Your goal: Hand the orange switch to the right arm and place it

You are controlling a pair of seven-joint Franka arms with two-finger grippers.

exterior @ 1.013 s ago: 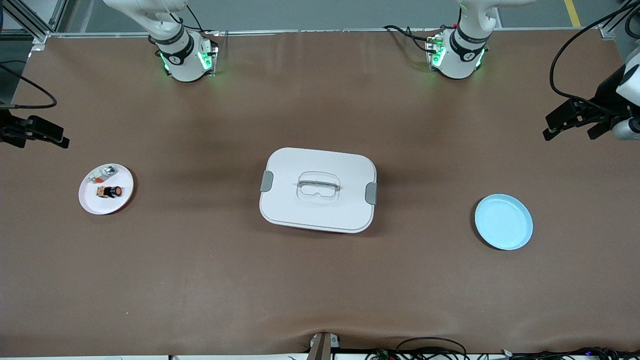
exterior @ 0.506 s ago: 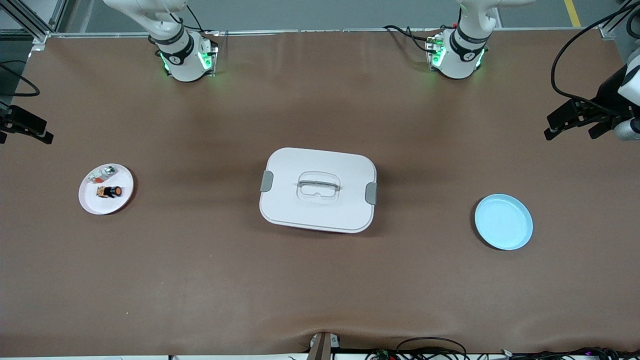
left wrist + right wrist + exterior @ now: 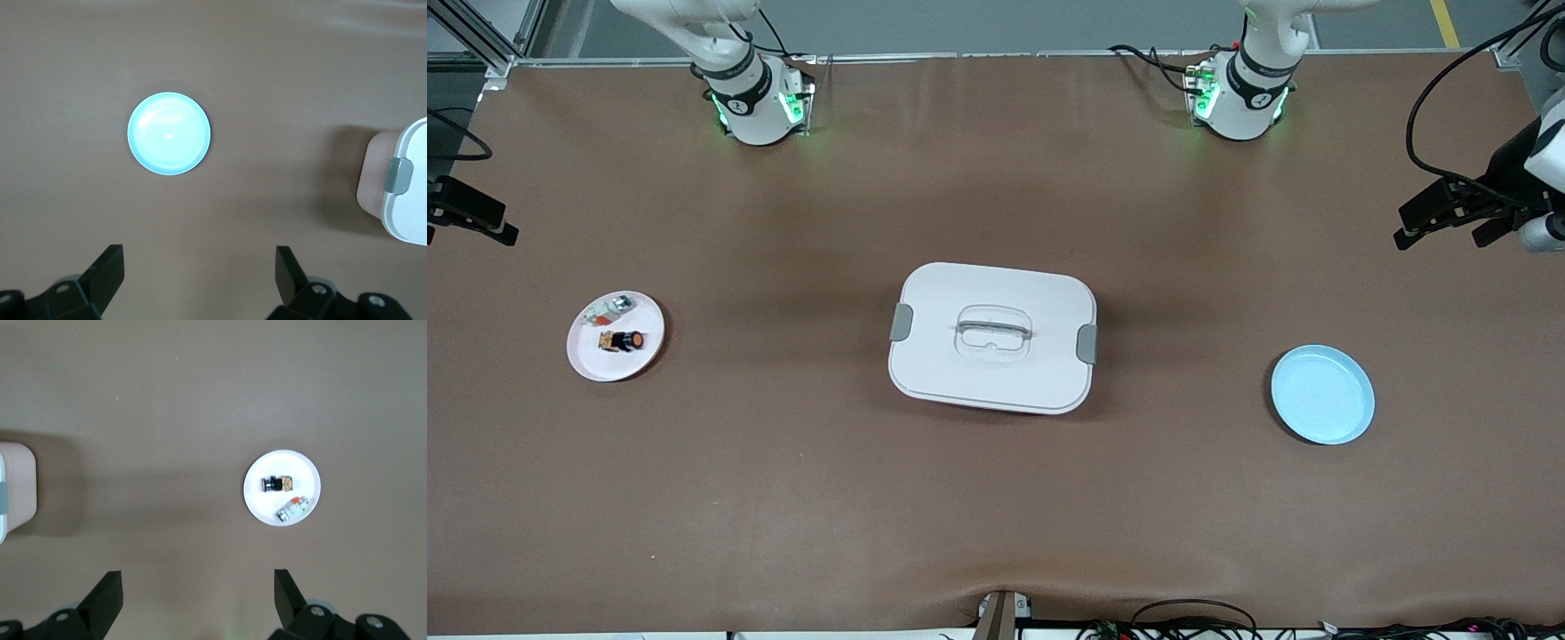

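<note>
The orange switch (image 3: 622, 340) lies on its side on a small white plate (image 3: 601, 364) toward the right arm's end of the table. It also shows in the right wrist view (image 3: 276, 483) on the plate (image 3: 264, 501). My right gripper (image 3: 467, 220) hangs open and empty high over the table edge at that end, apart from the plate; its wrist view (image 3: 197, 597) shows bare table between the fingers. My left gripper (image 3: 1445, 233) is open and empty, high over the left arm's end; in its wrist view (image 3: 198, 275) the fingers stand wide apart.
A small white-and-clear piece (image 3: 607, 309) shares the white plate. A large white lidded box (image 3: 992, 336) stands mid-table. An empty light-blue plate (image 3: 1322, 394) lies toward the left arm's end, also in the left wrist view (image 3: 169, 133).
My right gripper has risen a little at the right arm's end of the table. The left gripper has barely moved. The switch and plates have stayed put.
</note>
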